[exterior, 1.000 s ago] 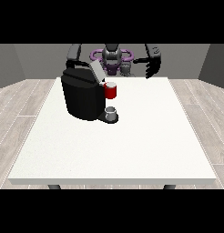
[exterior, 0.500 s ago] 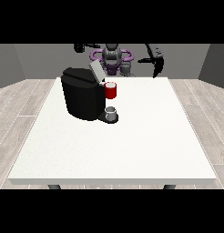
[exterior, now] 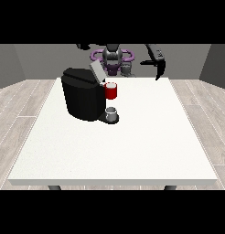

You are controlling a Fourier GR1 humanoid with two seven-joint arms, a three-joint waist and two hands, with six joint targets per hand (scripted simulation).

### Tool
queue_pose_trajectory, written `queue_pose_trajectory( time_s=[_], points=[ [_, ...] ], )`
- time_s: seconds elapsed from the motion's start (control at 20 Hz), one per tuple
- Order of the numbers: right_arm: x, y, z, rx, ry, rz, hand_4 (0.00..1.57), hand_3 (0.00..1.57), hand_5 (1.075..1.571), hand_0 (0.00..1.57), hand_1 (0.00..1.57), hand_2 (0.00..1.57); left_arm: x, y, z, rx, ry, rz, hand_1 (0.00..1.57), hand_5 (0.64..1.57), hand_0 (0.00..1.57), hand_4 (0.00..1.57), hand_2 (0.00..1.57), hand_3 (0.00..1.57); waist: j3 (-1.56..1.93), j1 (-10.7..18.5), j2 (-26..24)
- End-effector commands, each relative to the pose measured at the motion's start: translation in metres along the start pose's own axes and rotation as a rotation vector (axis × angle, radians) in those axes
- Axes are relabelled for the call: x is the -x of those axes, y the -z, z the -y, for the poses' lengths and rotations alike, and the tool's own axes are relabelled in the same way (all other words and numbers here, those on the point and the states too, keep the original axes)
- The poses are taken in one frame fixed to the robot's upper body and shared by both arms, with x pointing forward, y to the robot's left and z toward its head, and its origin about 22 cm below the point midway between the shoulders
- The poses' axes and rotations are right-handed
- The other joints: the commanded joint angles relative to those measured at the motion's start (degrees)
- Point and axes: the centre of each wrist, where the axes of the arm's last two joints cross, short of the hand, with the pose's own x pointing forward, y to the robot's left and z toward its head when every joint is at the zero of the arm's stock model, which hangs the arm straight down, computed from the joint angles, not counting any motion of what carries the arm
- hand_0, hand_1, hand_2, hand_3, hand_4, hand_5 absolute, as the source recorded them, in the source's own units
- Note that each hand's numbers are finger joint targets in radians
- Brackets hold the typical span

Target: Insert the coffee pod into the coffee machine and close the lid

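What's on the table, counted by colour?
Black: 1, the coffee machine
Red: 1, the pod holder on the machine's front
Grey: 2, the open lid and the cup on the machine's base
Total: 4, all on the white table

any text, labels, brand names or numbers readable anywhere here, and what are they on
None can be read.
Coffee machine: plain black body, no brand or label showing.
Red pod holder: plain red, no print.
Grey cup: no marking.
Table: plain white top, no text.
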Motion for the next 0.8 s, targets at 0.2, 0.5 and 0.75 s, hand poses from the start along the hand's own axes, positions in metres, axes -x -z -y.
queue_pose_trajectory(
  time_s=[0.2,0.5,0.75],
  points=[
    [-0.020,0.044,0.000,0.108,-0.113,0.077,0.28,0.00,1.571,0.00,0.00,0.00,-0.034,0.018,0.010,0.092,0.002,0.103,0.00,1.571,0.00,0.19,0.00,0.00,0.02,5.9,7.5],
    [-0.031,0.065,0.005,0.090,-0.149,0.092,0.23,0.00,1.571,0.00,0.00,0.00,-0.040,0.011,0.015,0.067,0.062,0.196,0.00,1.571,0.00,0.23,0.00,0.00,0.01,4.9,10.1],
    [-0.019,0.082,0.044,0.172,-0.160,0.068,0.35,0.00,1.571,0.00,0.00,0.00,-0.035,-0.002,0.027,0.103,0.058,0.228,0.00,1.571,0.00,0.37,0.00,0.00,0.01,7.9,13.2]
  ],
)
